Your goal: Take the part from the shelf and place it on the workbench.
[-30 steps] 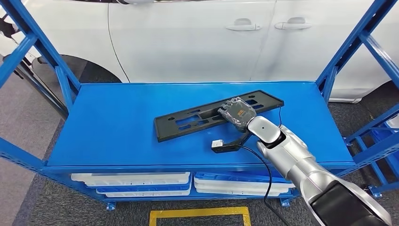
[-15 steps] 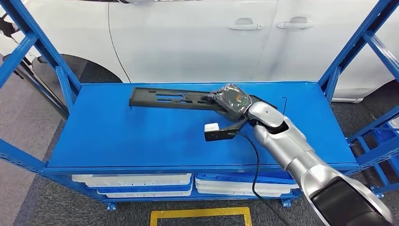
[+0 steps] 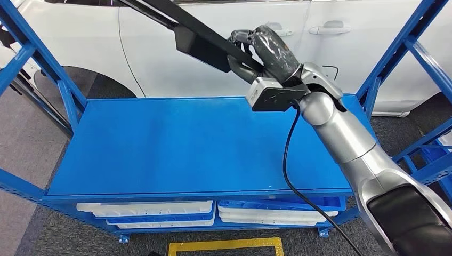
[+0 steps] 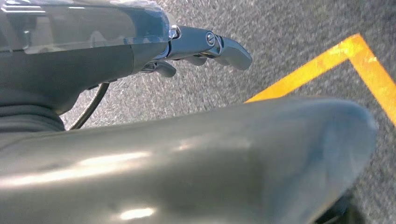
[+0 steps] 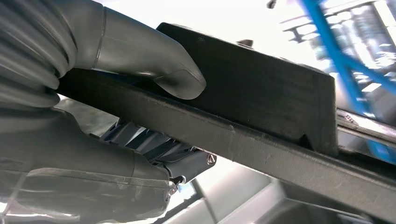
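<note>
L hand (image 4: pixel 205 44) hangs low over grey floor w/ yellow tape line (image 4: pixel 322 70); fingers extended, nothing in them. I read it as idle.

R hand (image 3: pixel 261 50) up above blue shelf (image 3: pixel 176 144), clamped on black part (image 3: pixel 205 42), thumb on near underside, fingers on far side. Part clear of shelf, long axis running up-left away from R hand, far end out of frame. R does the carry, I judge.

R wrist view shows thumb (image 5: pixel 159 70) pressed on part edge (image 5: pixel 261 93); head view does too. White car (image 3: pixel 160 58) behind.
</note>
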Controlling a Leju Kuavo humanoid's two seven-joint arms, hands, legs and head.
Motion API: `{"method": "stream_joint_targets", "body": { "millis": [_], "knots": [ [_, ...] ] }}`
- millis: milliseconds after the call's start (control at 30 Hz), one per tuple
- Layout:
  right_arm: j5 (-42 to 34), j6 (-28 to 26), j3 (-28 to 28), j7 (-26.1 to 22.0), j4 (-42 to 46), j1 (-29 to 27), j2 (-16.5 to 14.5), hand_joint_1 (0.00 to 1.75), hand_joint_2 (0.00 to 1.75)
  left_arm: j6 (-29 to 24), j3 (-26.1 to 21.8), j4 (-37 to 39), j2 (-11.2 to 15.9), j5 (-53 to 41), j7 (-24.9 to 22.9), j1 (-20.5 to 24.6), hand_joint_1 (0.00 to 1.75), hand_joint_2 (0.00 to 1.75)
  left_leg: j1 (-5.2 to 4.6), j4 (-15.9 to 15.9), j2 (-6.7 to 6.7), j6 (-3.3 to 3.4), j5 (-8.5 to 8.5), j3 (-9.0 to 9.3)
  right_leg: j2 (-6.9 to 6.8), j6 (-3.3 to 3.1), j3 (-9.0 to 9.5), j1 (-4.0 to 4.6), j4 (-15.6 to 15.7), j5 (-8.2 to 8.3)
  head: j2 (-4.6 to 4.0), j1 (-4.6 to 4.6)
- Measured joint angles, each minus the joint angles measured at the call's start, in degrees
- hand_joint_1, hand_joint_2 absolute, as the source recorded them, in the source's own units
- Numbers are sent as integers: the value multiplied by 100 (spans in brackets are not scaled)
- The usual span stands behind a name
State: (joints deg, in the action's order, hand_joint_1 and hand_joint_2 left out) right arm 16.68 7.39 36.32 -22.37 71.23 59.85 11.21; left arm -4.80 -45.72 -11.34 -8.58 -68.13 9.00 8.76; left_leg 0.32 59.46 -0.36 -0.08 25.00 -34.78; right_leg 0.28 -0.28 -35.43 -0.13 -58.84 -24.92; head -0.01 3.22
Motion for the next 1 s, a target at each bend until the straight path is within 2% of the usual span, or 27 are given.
{"method": "stream_joint_targets", "body": {
  "millis": [67,233,267,300,333,367,400,433,467,500,600,667,767,800,833,867,900,967,1000],
  "knots": [
    [-97,35,-10,-8,72,23,1,175,175,-40,-20,0,-1,20,15,12,0,0,-9,-29,1,16,21,12,3,24,-13,6,1,10,1,1],
    [-209,54,-19,-12,129,17,1,175,175,-112,-32,0,-1,39,55,10,0,0,-10,-33,-3,28,19,9,-1,38,-11,4,8,13,1,0],
    [-525,113,-63,-4,286,8,1,175,175,-146,-86,0,-4,137,181,13,0,0,3,-58,-4,63,4,15,-5,68,-52,-1,-85,-61,1,-1],
    [-932,191,-138,16,518,-17,-3,175,175,-147,-174,0,-7,262,343,16,0,0,14,-82,-3,102,-9,22,-8,110,-222,-10,-452,-253,1,-1],
    [-1345,267,-225,50,815,-69,-6,175,175,-138,-284,0,-11,399,515,15,0,0,26,-101,-5,140,-18,30,-12,152,-376,-28,-756,-346,1,-1],
    [-1668,329,-311,85,1083,-117,-9,175,175,-73,-390,0,-15,518,655,15,0,0,38,-113,-6,164,-21,42,-14,177,-456,-44,-903,-362,1,-1],
    [-1773,349,-365,107,1260,-160,-13,175,175,-36,-459,0,-17,557,706,11,0,0,38,-103,-10,158,-7,45,-17,176,-439,-57,-838,-269,1,-1],
    [-1792,350,-392,115,1364,-186,-12,175,175,-27,-498,0,-19,569,718,8,0,0,25,-89,-15,139,8,41,-21,162,-284,-53,-476,-74,1,-1],
    [-1825,354,-410,107,1410,-186,-14,175,175,-27,-516,0,-19,572,722,9,0,0,14,-79,-17,117,20,35,-22,140,-146,-42,-175,26,1,-1],
    [-1882,365,-424,95,1445,-188,-16,175,175,-26,-529,0,-19,579,726,11,0,0,6,-77,-17,91,26,31,-21,118,-86,-29,-37,46,1,0],
    [-2181,451,-460,76,1523,-246,-22,175,175,18,-578,0,-17,668,746,12,0,0,10,-75,-12,2,51,38,-13,41,-61,-30,23,51,0,-1],
    [-2530,510,-495,95,1691,-353,-53,175,175,90,-661,0,-15,779,789,6,0,0,18,183,-5,-53,239,-66,-20,-19,-32,-53,69,66,0,-1],
    [-2927,511,-500,103,2027,-628,-164,175,175,173,-780,0,-15,900,847,-16,0,0,32,1205,0,-97,721,-527,-26,-74,-5,-45,78,50,1,-1],
    [-2982,495,-491,91,2106,-755,-194,175,175,194,-809,0,-16,921,855,-29,0,0,33,1427,1,-104,763,-636,-25,-80,7,-41,77,42,1,-1],
    [-3023,479,-478,80,2162,-886,-219,175,175,215,-832,0,-16,933,856,-41,0,0,33,1453,1,-105,698,-657,-24,-82,18,-38,73,32,1,-1],
    [-3069,464,-463,74,2196,-1003,-249,174,175,237,-849,0,-16,939,854,-48,0,0,33,1248,1,-99,531,-572,-20,-78,26,-37,64,22,1,-1],
    [-3133,455,-451,74,2221,-1095,-293,174,175,256,-861,0,-15,948,846,-48,0,0,33,881,1,-85,316,-409,-14,-68,31,-37,51,9,1,-1],
    [-3295,452,-438,92,2253,-1211,-403,174,175,286,-897,0,-14,979,810,-27,0,0,19,185,-2,-45,50,-88,3,-31,20,-18,18,-14,1,-1],
    [-3382,463,-437,103,2271,-1264,-456,175,175,293,-922,0,-14,1003,784,-16,0,44,11,6,-7,-26,15,-6,7,-7,14,-10,12,-19,1,-1]
  ]
}}
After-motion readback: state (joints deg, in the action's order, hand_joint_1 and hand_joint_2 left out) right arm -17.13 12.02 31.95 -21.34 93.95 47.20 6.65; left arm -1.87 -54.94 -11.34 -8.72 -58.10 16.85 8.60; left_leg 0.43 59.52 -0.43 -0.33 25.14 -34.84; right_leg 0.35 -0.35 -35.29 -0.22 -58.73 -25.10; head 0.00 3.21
